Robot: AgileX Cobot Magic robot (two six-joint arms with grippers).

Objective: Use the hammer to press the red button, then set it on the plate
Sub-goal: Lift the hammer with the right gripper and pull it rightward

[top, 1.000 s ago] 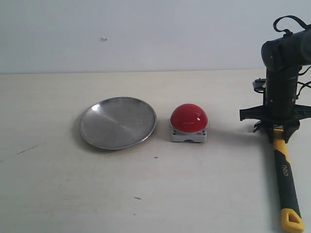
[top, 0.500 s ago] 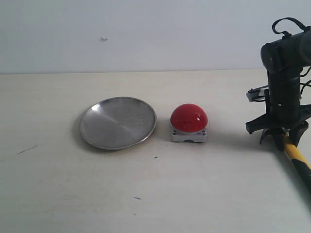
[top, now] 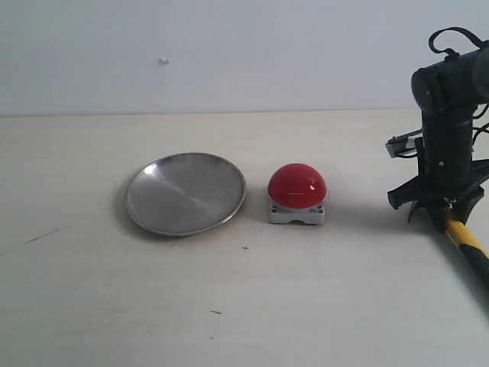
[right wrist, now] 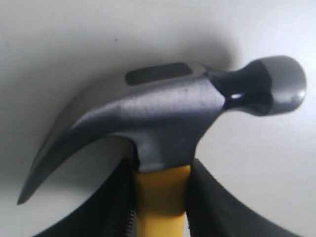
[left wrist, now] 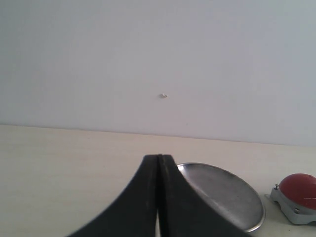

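Observation:
The silver plate point(top: 186, 193) lies left of centre on the pale table, and the red button point(top: 297, 186) on its grey base stands just to its right. At the far right my right gripper point(top: 441, 210) is shut on the hammer point(top: 466, 243), whose yellow-and-black handle slants down to the right edge. In the right wrist view the dark steel head point(right wrist: 163, 118) fills the frame, with the yellow neck clamped in my right gripper point(right wrist: 160, 190). My left gripper point(left wrist: 159, 163) is shut and empty, with the plate point(left wrist: 232, 195) and the button point(left wrist: 298, 190) beyond it.
The pale table point(top: 306, 306) runs to a plain white wall at the back. A few small dark specks point(top: 216, 312) mark the tabletop near the front.
The right arm has turned the hammer, so the handle has swung from pointing straight down the table to slanting off the right edge. Plate, button and left gripper are unchanged.

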